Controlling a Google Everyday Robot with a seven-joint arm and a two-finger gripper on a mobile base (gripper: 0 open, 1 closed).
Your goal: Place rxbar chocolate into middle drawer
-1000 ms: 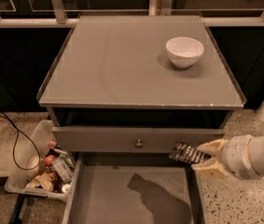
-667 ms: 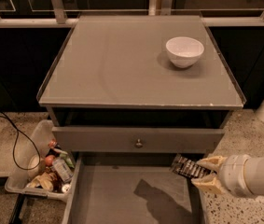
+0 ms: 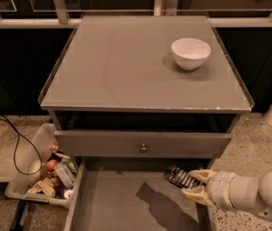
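The rxbar chocolate (image 3: 180,177) is a black bar with white lettering, held tilted well above the floor of the open middle drawer (image 3: 126,203), near its right wall. My gripper (image 3: 194,186) comes in from the lower right and is shut on the bar's right end, with one finger above and one below. The bar's shadow falls on the drawer floor to its left. The drawer with the small round knob (image 3: 143,147) is closed above it.
A white bowl (image 3: 190,53) stands on the cabinet top at the back right. A clear bin (image 3: 44,172) of snacks and a black cable lie on the floor at the left. A white post stands at the right edge.
My gripper has moved down and slightly left with the bar, from beside the knobbed drawer's front to inside the open drawer. The shadow on the drawer floor has moved with it.
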